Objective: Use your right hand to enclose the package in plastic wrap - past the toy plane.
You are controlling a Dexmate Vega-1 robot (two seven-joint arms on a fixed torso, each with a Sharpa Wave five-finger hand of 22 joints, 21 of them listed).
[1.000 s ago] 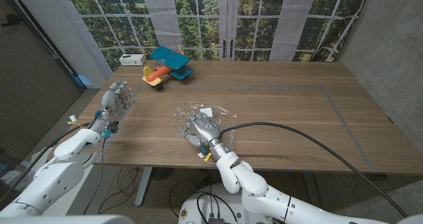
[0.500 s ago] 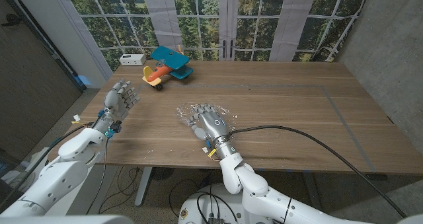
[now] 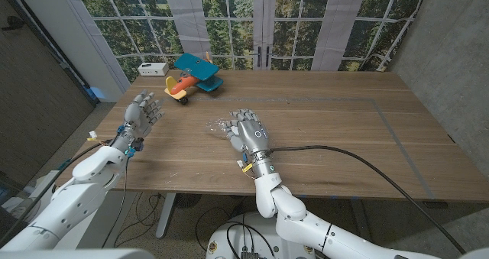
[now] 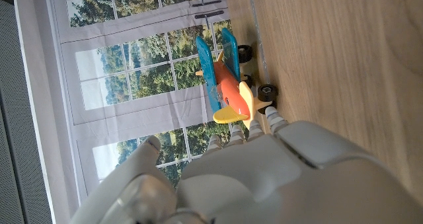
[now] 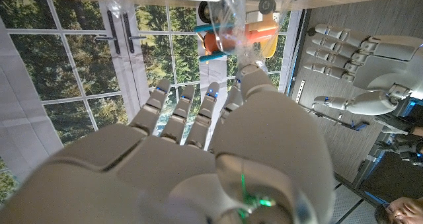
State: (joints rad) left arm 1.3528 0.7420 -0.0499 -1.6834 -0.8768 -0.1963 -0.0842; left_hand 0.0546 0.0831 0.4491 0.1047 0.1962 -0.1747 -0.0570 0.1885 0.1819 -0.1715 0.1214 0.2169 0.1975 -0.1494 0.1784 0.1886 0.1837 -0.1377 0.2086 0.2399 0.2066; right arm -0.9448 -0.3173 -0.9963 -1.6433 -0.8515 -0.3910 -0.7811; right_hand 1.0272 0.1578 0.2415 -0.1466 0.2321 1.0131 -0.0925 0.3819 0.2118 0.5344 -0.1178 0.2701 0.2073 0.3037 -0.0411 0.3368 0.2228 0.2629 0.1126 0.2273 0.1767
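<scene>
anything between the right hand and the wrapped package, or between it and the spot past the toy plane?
Nothing visible between the right hand and the plastic wrap at its fingertips. The toy plane stands beyond it toward the far edge, on the way.

The brown wooden tabletop (image 3: pixel 328 129) looks matt and smooth, with fine straight grain. The crumpled clear plastic wrap (image 3: pixel 221 126) is thin and glossy, catching glints. The blue and orange toy plane (image 3: pixel 192 76) has smooth painted surfaces. The grey right hand (image 3: pixel 250 134) has smooth, faintly shiny plastic shells.
</scene>
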